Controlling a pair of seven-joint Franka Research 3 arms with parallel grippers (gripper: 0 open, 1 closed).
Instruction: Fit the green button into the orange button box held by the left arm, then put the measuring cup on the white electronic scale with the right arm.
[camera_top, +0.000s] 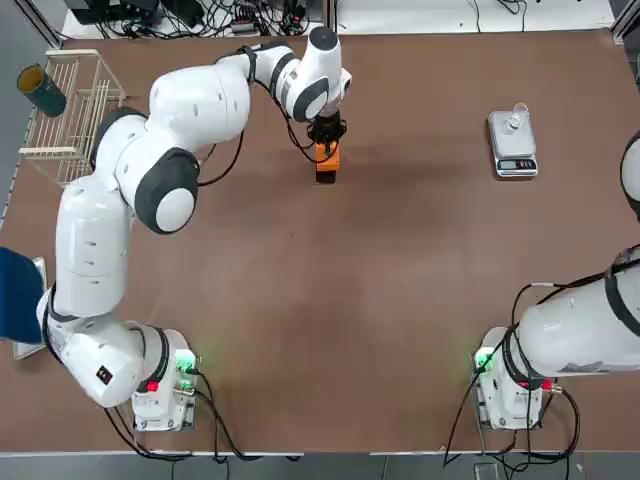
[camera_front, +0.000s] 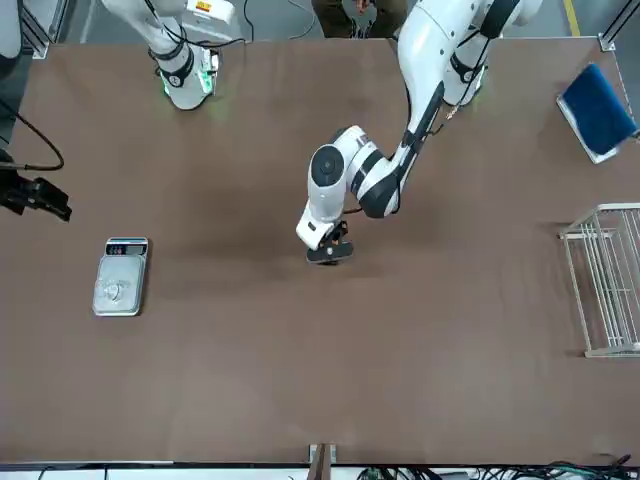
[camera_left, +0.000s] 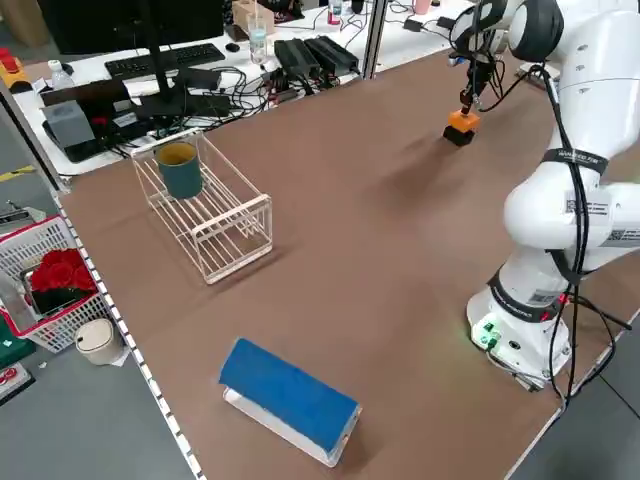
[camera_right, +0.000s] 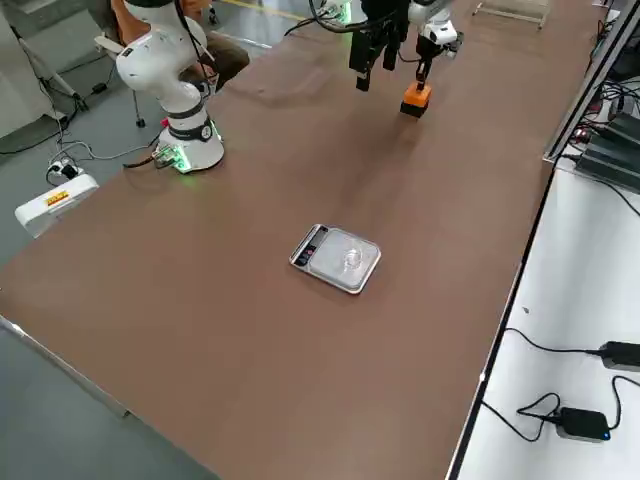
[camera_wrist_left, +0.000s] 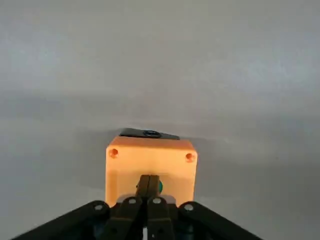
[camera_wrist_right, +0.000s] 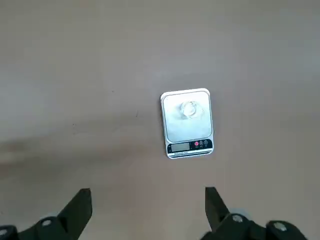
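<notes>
Left gripper (camera_wrist_left: 149, 178), pressed together at the green button (camera_wrist_left: 160, 186), well left of the scale: seat squarely, keeping the orange button box (camera_wrist_left: 120, 165) level. Right gripper (camera_wrist_right: 150, 188) spread, baseward of the white electronic scale (camera_wrist_right: 172, 127); measuring cup (camera_wrist_right: 190, 109) atop it.

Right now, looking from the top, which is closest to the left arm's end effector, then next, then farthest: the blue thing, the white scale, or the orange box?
From the left end effector:
1. Orange box: right at its tip.
2. White scale: off to the robot's right.
3. Blue thing: at the robot's left, beside the left arm's base.
</notes>
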